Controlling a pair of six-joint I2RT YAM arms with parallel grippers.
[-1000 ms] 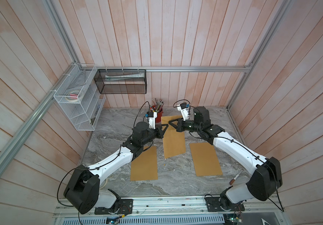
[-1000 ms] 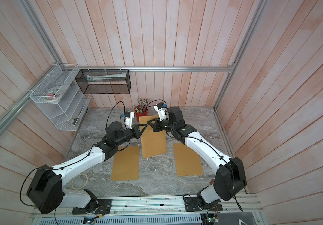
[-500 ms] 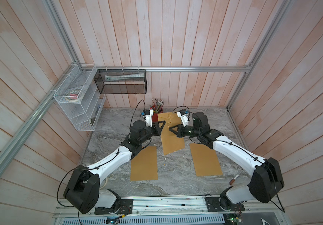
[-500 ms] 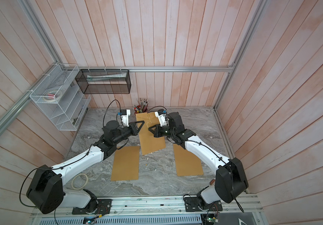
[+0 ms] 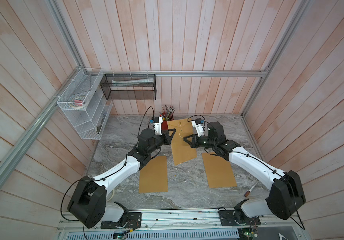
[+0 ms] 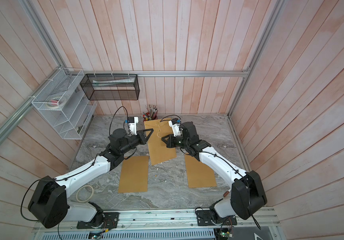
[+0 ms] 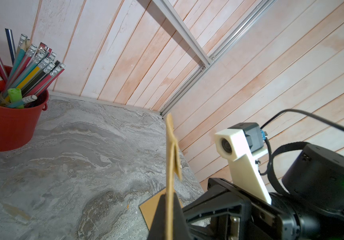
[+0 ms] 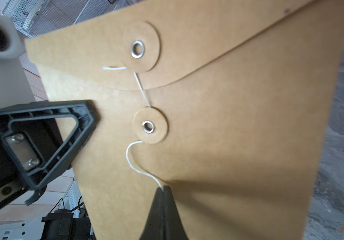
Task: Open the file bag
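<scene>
While the left gripper (image 7: pixel 168 199) clamps an edge of the kraft file bag (image 5: pixel 183 145), raised just beside the red pencil bucket (image 7: pixel 7 122), the right gripper (image 8: pixel 162 190) pinches its white string (image 8: pixel 134 165) tight.

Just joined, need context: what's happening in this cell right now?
Both arms work on one kraft file bag. The left gripper is shut on its side edge; the right gripper pinches the loose end of the white tie string. The string runs between the two buttons and the flap lies closed: not open yet.
</scene>
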